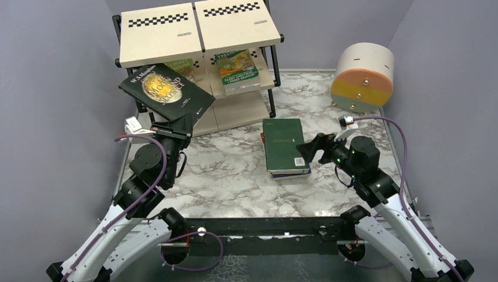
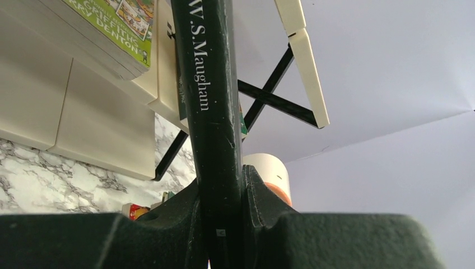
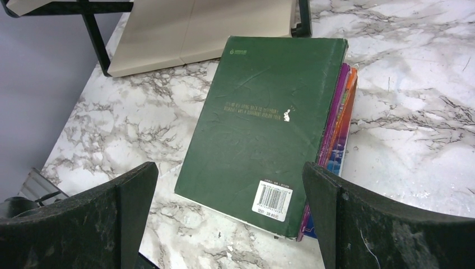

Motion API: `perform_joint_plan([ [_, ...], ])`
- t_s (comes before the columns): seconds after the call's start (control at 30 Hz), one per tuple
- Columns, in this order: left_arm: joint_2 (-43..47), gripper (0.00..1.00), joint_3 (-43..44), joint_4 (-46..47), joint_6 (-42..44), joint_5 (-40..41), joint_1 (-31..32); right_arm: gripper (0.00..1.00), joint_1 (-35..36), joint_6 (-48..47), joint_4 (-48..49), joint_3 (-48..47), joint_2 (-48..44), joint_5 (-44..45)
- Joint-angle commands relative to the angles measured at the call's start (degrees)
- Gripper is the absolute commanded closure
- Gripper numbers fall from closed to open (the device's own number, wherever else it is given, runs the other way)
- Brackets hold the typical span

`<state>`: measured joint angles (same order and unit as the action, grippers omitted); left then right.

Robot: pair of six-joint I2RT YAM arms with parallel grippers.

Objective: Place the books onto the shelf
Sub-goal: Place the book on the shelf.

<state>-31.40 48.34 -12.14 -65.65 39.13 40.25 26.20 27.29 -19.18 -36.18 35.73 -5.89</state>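
Drum stands right of shelf and black book

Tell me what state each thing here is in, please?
Black book, held aloft, tilted.
Green book, lying flat, back cover up.
Shelf, has books on its middle tier.
Left jaws, shut on the black book.
Right jaws, open by the green book.

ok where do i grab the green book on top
Probably its near short edge by the barcode, coming in low from the robot's side: the green book lies flat on the other books, so that edge sits raised off the table, and the open right end effector faces it.
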Motion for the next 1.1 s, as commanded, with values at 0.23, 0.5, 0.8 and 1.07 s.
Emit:
perform_joint_plan([
  [0.23, -4.28, 1.0, -0.25, 13.1, -5.43, 0.22, 0.27, 0.01, 0.27, -1.14, 2.02, 1.34, -1.23, -1.29],
  [0.5, -10.81, 1.0, -0.78, 19.82, -6.68, -2.54, -0.92, 0.01, 0.31, -1.26, 1.8, 2.57, -2.56, -2.11],
  [0.8, -18.6, 1.0, 1.25, 25.59, -9.64, -13.47, -9.66, 0.01, 0.31, -1.87, 1.43, 3.55, -3.55, -1.85],
  [1.07, -24.3, 1.0, 5.11, 28.6, -11.22, -27.69, -21.43, 0.01, 0.33, -2.16, 1.98, 3.93, -3.02, -1.4],
])
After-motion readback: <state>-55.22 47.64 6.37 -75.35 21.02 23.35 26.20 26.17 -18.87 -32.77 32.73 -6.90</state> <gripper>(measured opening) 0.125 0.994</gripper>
